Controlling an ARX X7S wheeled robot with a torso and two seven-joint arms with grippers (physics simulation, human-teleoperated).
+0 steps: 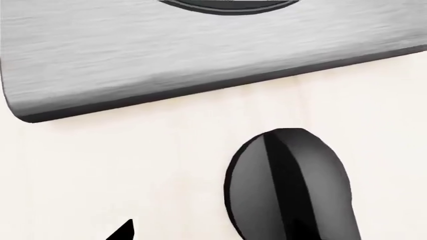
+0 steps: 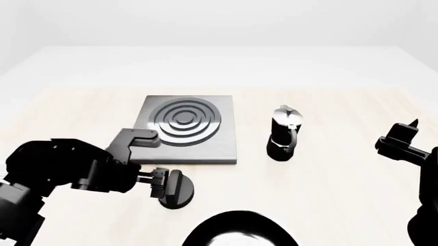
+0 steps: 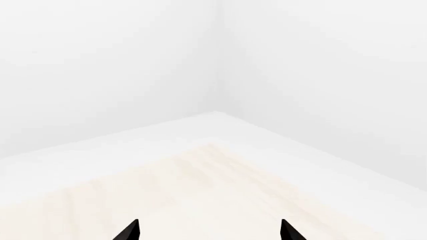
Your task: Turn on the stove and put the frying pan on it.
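Observation:
The stove is a flat grey slab with a ring burner, lying on the pale table. In the left wrist view its near edge fills the upper part. Its black round knob stands just in front of the slab, and its ridge looms close. My left gripper is at the knob and open. One fingertip shows; the knob hides the other. The frying pan is cut off by the head view's lower edge. My right gripper hangs open and empty at the right, fingertips apart.
A black moka pot with a silver lid stands right of the stove. The wooden table top runs back to a white wall, with a room corner showing in the right wrist view.

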